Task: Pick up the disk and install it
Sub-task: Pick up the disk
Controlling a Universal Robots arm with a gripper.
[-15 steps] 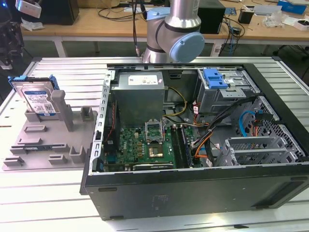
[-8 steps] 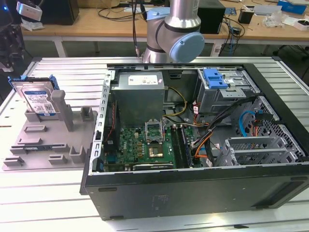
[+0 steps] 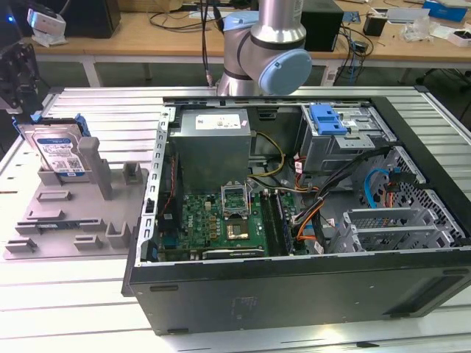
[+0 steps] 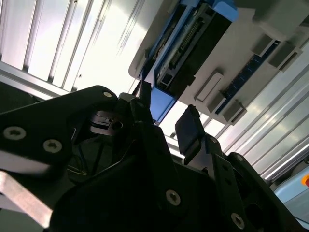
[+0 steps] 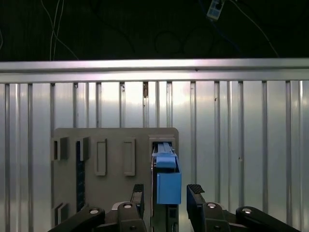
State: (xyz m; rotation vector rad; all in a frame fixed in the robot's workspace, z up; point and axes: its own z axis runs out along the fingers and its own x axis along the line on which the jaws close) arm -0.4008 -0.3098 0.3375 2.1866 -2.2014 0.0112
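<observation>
the disk (image 3: 59,151) stands on edge in a grey holder (image 3: 73,213) on the ribbed tabletop (image 3: 73,316), to the exterior view's left of an open computer case (image 3: 294,287). the tool (image 5: 167,193) is spread open and empty, its fingers either side of the disk's blue frame, seemingly not touching it.

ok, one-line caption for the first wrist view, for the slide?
Open claw straddles the blue-framed disk standing in its grey fixture on the slatted aluminium table, not yet gripping.

Blue-framed silver disk (image 3: 59,151), grey holder (image 3: 70,220), silver ribbed table (image 3: 73,312), black hand (image 5: 166,192)
</observation>
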